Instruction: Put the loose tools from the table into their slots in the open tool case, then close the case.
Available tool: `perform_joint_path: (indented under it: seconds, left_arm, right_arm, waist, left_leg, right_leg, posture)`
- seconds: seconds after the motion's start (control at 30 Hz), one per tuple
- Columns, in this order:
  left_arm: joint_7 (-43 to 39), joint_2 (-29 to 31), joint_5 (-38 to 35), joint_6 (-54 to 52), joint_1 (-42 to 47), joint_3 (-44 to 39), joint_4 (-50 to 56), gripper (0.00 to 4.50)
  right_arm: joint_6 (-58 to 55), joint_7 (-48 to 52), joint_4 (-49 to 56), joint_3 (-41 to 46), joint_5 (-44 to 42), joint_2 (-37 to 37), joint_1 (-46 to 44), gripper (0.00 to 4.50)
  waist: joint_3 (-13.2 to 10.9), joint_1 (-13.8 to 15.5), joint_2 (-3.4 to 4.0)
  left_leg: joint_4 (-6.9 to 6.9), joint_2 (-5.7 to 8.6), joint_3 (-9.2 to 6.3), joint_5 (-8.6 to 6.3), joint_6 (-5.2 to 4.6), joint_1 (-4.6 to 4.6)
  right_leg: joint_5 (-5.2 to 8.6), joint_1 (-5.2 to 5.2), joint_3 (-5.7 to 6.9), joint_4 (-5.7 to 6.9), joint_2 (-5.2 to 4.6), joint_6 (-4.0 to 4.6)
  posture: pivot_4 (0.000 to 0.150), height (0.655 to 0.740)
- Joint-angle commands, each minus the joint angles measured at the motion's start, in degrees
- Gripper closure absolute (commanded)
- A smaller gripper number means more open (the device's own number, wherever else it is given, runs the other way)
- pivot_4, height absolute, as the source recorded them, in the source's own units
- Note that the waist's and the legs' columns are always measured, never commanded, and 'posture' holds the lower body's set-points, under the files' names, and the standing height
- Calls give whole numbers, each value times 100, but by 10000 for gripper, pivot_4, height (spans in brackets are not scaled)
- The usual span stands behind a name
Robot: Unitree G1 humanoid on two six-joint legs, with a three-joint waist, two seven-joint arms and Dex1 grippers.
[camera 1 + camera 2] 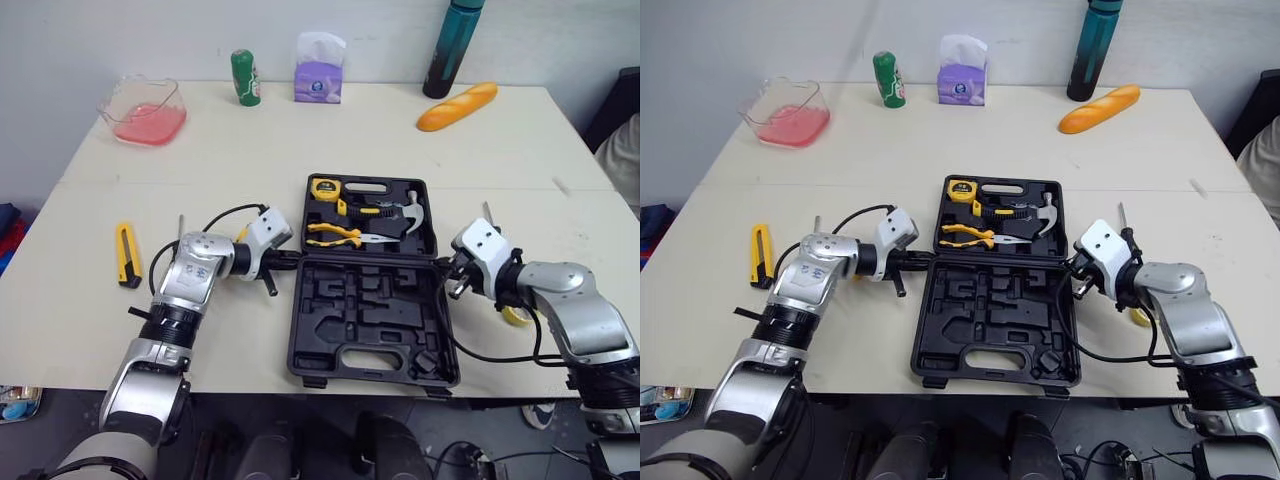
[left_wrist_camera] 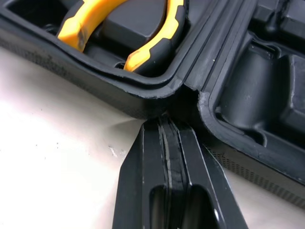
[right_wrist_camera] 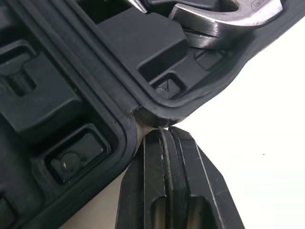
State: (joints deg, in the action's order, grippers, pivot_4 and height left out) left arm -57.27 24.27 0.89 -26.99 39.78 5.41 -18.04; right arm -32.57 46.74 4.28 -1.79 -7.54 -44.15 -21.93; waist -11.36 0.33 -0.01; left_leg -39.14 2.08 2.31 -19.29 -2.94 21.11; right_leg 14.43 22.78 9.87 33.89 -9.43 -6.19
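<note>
The black tool case [image 1: 360, 310] lies open at the table's middle. Its far half holds a yellow tape measure [image 1: 323, 187], yellow-handled pliers [image 1: 335, 235] and a hammer [image 1: 405, 215]. The near half shows bare moulded recesses. My left gripper [image 1: 296, 258] is shut, its tip [image 2: 167, 125] touching the left end of the hinge line, with the pliers' handles [image 2: 152, 47] just beyond. My right gripper [image 1: 442, 262] is shut too, its tip [image 3: 164, 132] against the hinge's right end near the hammer head [image 3: 214, 19]. A yellow utility knife [image 1: 128, 254] lies loose on the table's left.
Along the far edge stand a pink-filled clear container [image 1: 145, 110], a green can [image 1: 246, 77], a purple tissue pack [image 1: 319, 70], a teal bottle [image 1: 453, 45] and a bread loaf [image 1: 457, 106]. A small yellow thing [image 1: 516, 316] peeks from under my right forearm.
</note>
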Motion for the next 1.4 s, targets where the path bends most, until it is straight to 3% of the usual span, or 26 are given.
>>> perform_joint_path:
  seconds: [0.03,0.07,0.13,0.17,0.23,0.3,0.37,0.5,0.67,0.87,1.0,1.13,1.23,1.4]
  left_arm:
    - [-71,632,-430,-560,-591,-566,810,44244]
    - [-73,743,-599,-758,-727,-690,1039,44244]
    - [-412,1145,-1619,-1782,-1434,-1603,2097,44244]
    - [-613,1342,-2215,-2353,-1845,-2140,2609,39887]
    - [-888,1584,-2924,-2670,-2716,-3009,3398,35633]
    - [-983,1761,-3114,-2661,-3700,-3772,3661,27029]
    - [-858,1846,-3188,-2594,-4349,-4423,3490,17029]
    - [-300,2069,-3108,-2262,-4582,-5550,2293,110]
    - [665,2597,-2542,-1440,-4570,-6001,890,0]
    - [1130,2787,-2245,-962,-4585,-5627,605,0]
    - [1200,2708,-2488,-1150,-4471,-5458,966,0]
    - [1692,2476,-2820,-1888,-4288,-5084,2220,0]
    - [2557,2095,-3115,-2984,-3920,-4787,3385,0]
    - [3981,1495,-2904,-4564,-3140,-4197,4196,0]
  right_arm:
    - [-139,-33,492,821,-207,-384,225,45000]
    - [-259,20,616,1011,-384,-424,301,45000]
    - [-787,199,936,1886,-993,-538,594,45000]
    - [-1062,258,1036,2287,-1259,-577,735,45000]
    - [-1541,370,1108,2980,-1660,-681,1032,38323]
    - [-1704,529,981,3588,-1769,-876,1482,30622]
    - [-1571,686,771,4005,-1659,-1119,1982,20167]
    - [-1335,773,314,4443,-1547,-1439,2413,1217]
    - [-732,730,-788,4631,-1244,-1886,2435,193]
    - [-32,648,-1800,4292,-1017,-2111,2129,193]
    - [112,601,-1880,4104,-1044,-2066,1940,193]
    - [-94,1007,-1098,4090,-1720,-1756,1855,193]
    - [-590,1188,35,3951,-2467,-1452,1815,193]
    - [-1654,736,1798,3297,-3976,-1037,1062,193]
  waist:
    - [-2,-33,3]
    - [-3,-36,4]
    - [-4,-43,6]
    - [-4,-29,6]
    - [-6,-20,3]
    - [-6,16,3]
    - [-5,103,14]
    - [-5,202,15]
    - [-6,170,17]
    - [-6,98,16]
    - [-8,88,20]
    - [-10,91,24]
    - [-10,106,25]
    - [-10,98,24]
  left_leg:
    - [1,-1,0,-1,1,1]
    - [4,-2,0,-1,2,3]
    - [3,-4,0,-1,2,2]
    - [3,-10,-1,-3,5,1]
    - [-3,-17,-12,-4,6,11]
    - [-4,-23,-22,-14,11,-6]
    - [-3,-25,-22,-21,15,-9]
    - [-5,-22,-19,-43,36,-18]
    - [4,-28,-8,-55,33,-36]
    - [5,-30,5,-63,18,-28]
    - [5,-35,7,-75,47,-32]
    - [5,-46,11,-78,56,-35]
    - [4,-50,11,-77,57,-37]
    - [4,-52,12,-58,38,-41]
  right_leg:
    - [0,1,0,-2,1,0]
    - [0,2,-1,-3,1,0]
    - [0,2,-2,-3,2,1]
    - [1,2,-5,-5,3,1]
    - [1,1,-16,-11,7,1]
    - [2,-21,-59,-28,1,2]
    - [3,-22,-64,-35,1,4]
    - [6,-22,-61,-39,4,10]
    - [18,-14,-74,-22,-1,25]
    - [18,-12,-73,-15,-2,21]
    - [18,-10,-74,-14,-4,21]
    - [19,-9,-75,-7,1,24]
    - [18,-15,-77,-6,3,23]
    - [18,-16,-84,-3,21,22]
  posture:
    - [1500,7348]
    - [1500,7348]
    - [1500,7348]
    - [1500,7348]
    - [1500,7348]
    - [1500,7348]
    - [1500,7348]
    - [1500,7348]
    - [1500,7348]
    - [1500,7348]
    - [1500,7348]
    - [1500,7348]
    - [1500,7348]
    - [1500,7348]
